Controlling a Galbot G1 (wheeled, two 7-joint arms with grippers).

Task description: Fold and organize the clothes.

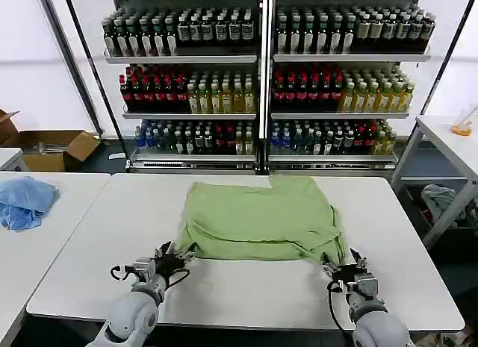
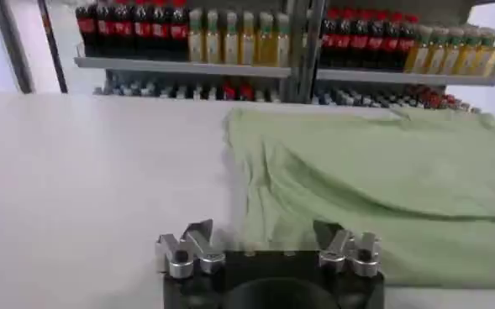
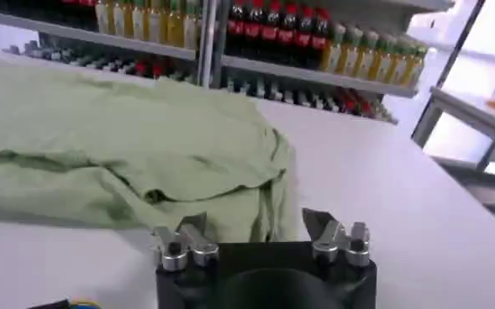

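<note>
A light green shirt (image 1: 258, 220) lies partly folded in the middle of a white bench (image 1: 246, 287). At its near left corner the left pincer (image 1: 170, 257) sits low with its jaws spread, gripping nothing. At the near right corner the right pincer (image 1: 342, 271) is likewise open and empty-handed.
</note>
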